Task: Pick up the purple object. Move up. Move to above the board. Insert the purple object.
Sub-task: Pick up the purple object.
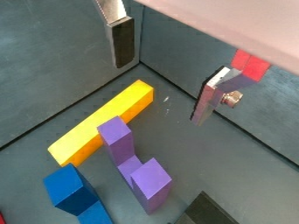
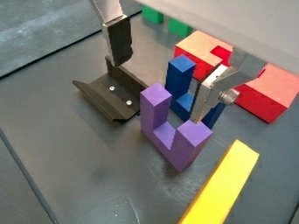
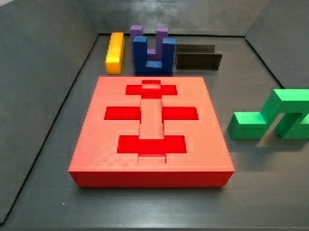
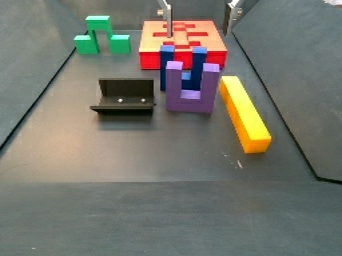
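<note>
Above the purple block [image 2: 167,129], hand [image 2: 163,68] wide, empty; looks rigid, light, matte: best pinched across one prong.

In a side view the blue block [image 3: 150,50] hides most of the purple object [image 3: 137,32]; the gripper [image 4: 201,6] is cropped.

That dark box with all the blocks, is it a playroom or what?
Probably a robot test bench, not a playroom: a dark walled floor, a gripper open above the purple object, a red board with cut-out slots, and a bolted fixture.
</note>
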{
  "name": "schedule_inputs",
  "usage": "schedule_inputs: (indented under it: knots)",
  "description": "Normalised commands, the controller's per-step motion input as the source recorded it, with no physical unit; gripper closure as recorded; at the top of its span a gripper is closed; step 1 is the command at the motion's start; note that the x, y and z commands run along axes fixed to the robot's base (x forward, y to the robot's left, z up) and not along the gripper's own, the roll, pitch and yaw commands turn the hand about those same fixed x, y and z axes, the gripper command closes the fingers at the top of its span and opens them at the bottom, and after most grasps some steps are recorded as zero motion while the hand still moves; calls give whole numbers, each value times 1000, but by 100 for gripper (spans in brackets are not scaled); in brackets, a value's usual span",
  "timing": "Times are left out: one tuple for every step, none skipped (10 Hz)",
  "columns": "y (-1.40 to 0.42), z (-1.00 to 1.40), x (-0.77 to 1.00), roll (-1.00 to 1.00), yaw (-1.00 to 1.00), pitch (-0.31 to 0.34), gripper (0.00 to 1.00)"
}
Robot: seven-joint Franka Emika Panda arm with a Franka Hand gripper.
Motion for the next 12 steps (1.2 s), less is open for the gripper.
schedule_inputs:
  knots:
    - [0,0,-63,0,0,-27,0]
    - [0,-20,0,0,0,0,0]
    - [-106,0,86,46,0,0,0]
    - [-549,-494,183,100,0,-51,0]
    - [-580,-694,51,97,-14,-93,0]
    - [0,-169,0,54,0,0,0]
    - [0,-694,-369,207,-180,-54,0]
    - [0,-580,-569,163,-323,-51,0]
    - [0,-360,-557,103,-386,-30,0]
    - [0,-291,-451,110,-349,0,0]
    - [0,-329,-277,91,-280,0,0]
    - [-46,-511,-49,61,-171,-51,0]
